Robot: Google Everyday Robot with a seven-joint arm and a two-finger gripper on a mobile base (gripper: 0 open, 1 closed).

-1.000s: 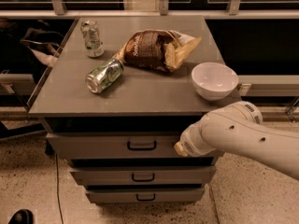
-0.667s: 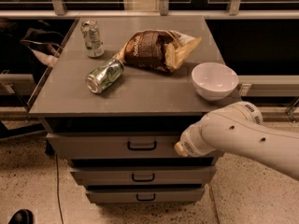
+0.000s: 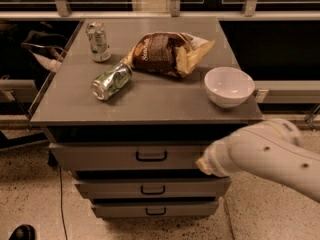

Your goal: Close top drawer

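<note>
The top drawer (image 3: 95,156) sits just under the desk (image 3: 150,106) top, slightly out, its inside dark. The end effector (image 3: 204,164) is at the right end of the drawer's front; whether it is apart or together I cannot tell. Farther back on the desk stand an empty white bowl (image 3: 229,85) at right, a tipped green can (image 3: 111,81), an open snack bag (image 3: 167,53) and an upright can (image 3: 98,41) far left.

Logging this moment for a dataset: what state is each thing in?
Wide grey metal top drawer: slightly open.
Gripper: at the drawer front's right end.
Silver can: upright.
Green can: on its side.
Brown snack bag: torn open.
White bowl: upright, empty.
</note>
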